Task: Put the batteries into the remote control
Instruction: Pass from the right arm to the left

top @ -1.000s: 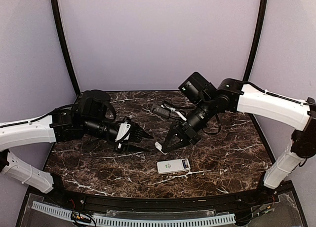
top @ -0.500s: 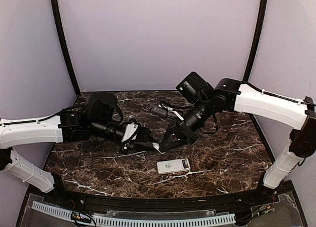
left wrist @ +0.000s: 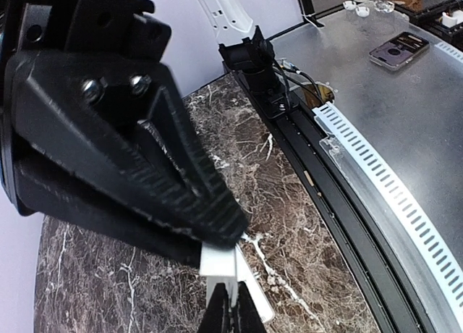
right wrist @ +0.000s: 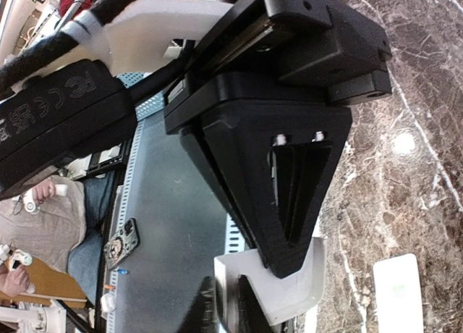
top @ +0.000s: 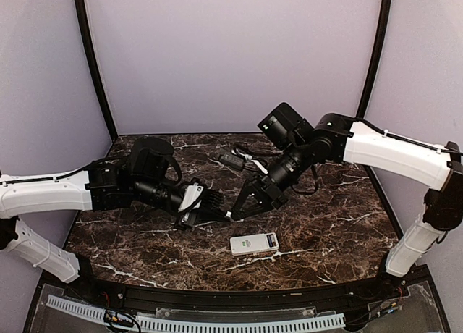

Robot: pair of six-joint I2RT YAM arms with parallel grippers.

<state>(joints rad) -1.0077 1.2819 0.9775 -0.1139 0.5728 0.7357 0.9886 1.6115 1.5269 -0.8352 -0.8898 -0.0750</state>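
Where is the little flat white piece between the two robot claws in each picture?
Top external: the small flat white plastic piece is mid-table, where the left gripper and right gripper meet.
Left wrist: bottom centre, at the right gripper's tip.
Right wrist: bottom, right of centre, under the left gripper's tip.
Shared landmark: the dark marble tabletop shows in all three.

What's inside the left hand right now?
The left hand is shut on a thin white flat piece. The part of it between the fingers is covered.
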